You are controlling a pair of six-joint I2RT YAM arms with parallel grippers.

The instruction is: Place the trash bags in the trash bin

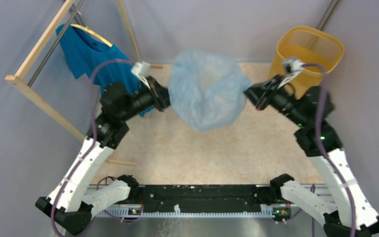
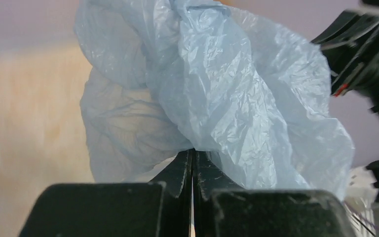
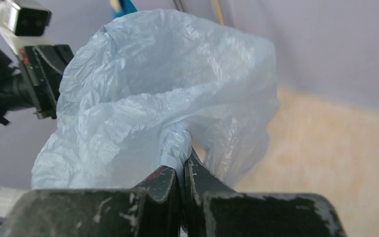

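Now the trash bag (image 1: pixel 205 91) hangs spread between the two arms, off to the left of the trash bin (image 1: pixel 310 49) and apart from its rim. The left pincer (image 2: pixel 193 159) is closed on the side of the bag farther from the bin. Its wrist view shows the two black fingers pressed together, with the thin film pinched between them and billowing up from the tips. The right pincer (image 3: pixel 182 168) is closed too, on the side of the bag nearer the bin, clamped around a twisted rope of the film. Between the two grips the pale grey-blue plastic bulges wide and crinkled, sagging toward the sandy surface (image 1: pixel 187 148). Whether its lowest fold touches the surface cannot be told. The bin stands upright with its mouth open, just behind the right arm's wrist. Well away from the bin, beyond the left arm, a blue T-shirt (image 1: pixel 86 52) hangs on a hanger from a wooden rack (image 1: pixel 34 49).
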